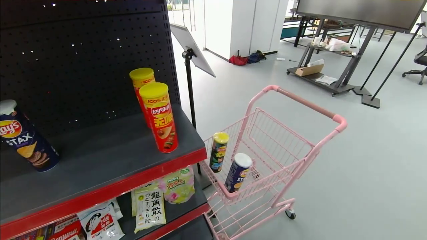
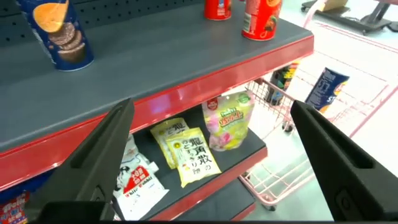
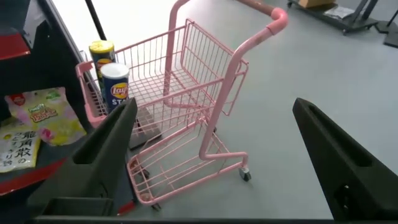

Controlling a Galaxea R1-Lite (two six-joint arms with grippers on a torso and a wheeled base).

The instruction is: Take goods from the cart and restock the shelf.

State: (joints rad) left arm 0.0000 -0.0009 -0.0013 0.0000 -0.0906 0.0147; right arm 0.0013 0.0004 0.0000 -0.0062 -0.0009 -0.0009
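Head view: the pink cart stands right of centre and holds two goods, a yellow-lidded can and a white-lidded can, both against its near-left wire wall. On the left, the shelf carries two red cans near its right end and a blue can at far left, with bare board between them for restocking. The floor to the right of the cart is open.

Left wrist view: the left pincer is spread wide and empty, facing the shelf's red lip.

Right wrist view: the right pincer is likewise apart and empty, short of the cart. I judge a pick is about to begin. It calls for lowering past the cart's rim and clear of its handle onto the white-lidded can.
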